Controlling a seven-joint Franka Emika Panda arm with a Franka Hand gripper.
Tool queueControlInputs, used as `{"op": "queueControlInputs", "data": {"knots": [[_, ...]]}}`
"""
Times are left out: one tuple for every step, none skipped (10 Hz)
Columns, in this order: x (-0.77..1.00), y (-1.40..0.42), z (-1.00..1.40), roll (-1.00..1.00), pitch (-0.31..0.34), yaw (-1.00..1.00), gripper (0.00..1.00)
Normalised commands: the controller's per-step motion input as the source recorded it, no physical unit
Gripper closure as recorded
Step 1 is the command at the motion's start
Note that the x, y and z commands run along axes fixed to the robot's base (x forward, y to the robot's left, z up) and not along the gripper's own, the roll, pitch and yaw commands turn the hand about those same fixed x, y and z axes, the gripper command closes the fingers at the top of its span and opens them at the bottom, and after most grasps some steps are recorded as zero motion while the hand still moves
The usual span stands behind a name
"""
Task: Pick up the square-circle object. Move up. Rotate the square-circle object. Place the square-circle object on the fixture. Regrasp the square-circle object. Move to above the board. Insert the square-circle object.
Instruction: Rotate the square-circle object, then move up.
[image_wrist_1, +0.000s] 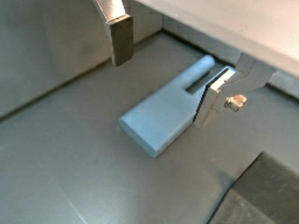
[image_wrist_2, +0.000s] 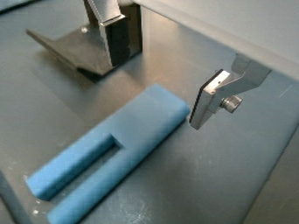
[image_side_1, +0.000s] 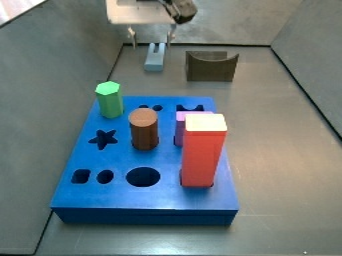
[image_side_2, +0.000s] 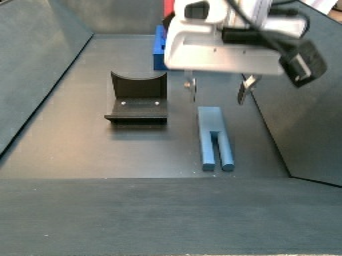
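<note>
The square-circle object (image_side_2: 214, 138) is a pale steel-blue peg lying flat on the grey floor, seen also in both wrist views (image_wrist_1: 173, 107) (image_wrist_2: 111, 162) and far back in a side view (image_side_1: 156, 55). My gripper (image_side_2: 218, 92) hangs open just above one end of it, holding nothing. In the wrist views the gripper (image_wrist_1: 166, 68) (image_wrist_2: 163, 70) straddles that end, with the peg nearer one finger (image_wrist_1: 215, 93) than the other. The dark fixture (image_side_2: 136, 100) (image_side_1: 210, 66) (image_wrist_2: 82, 52) stands beside the peg. The blue board (image_side_1: 147, 185) lies further off.
On the board stand a tall red block (image_side_1: 203, 150), a green hexagonal peg (image_side_1: 108, 98), a brown cylinder (image_side_1: 143, 130) and a purple piece (image_side_1: 181, 125). Sloping grey walls (image_side_2: 47, 70) enclose the floor on each side.
</note>
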Motion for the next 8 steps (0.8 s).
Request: {"op": "queueControlInputs", "data": {"knots": [[0.05, 0.01, -0.95, -0.03, -0.035, -0.01, 0.0], [0.05, 0.01, -0.81, -0.03, -0.035, 0.0, 0.0], [0.05, 0.01, -0.68, -0.04, -0.039, 0.0, 0.0], [0.04, 0.01, -0.56, -0.04, -0.045, 0.01, 0.0], [0.04, 0.01, -0.4, -0.05, -0.05, 0.01, 0.0], [0.04, 0.01, -0.28, -0.05, -0.05, 0.02, 0.0], [0.0, 0.0, 0.0, 0.0, 0.0, 0.0, 1.0], [0.0, 0.0, 0.83, 0.0, 0.0, 0.0, 1.0]]}}
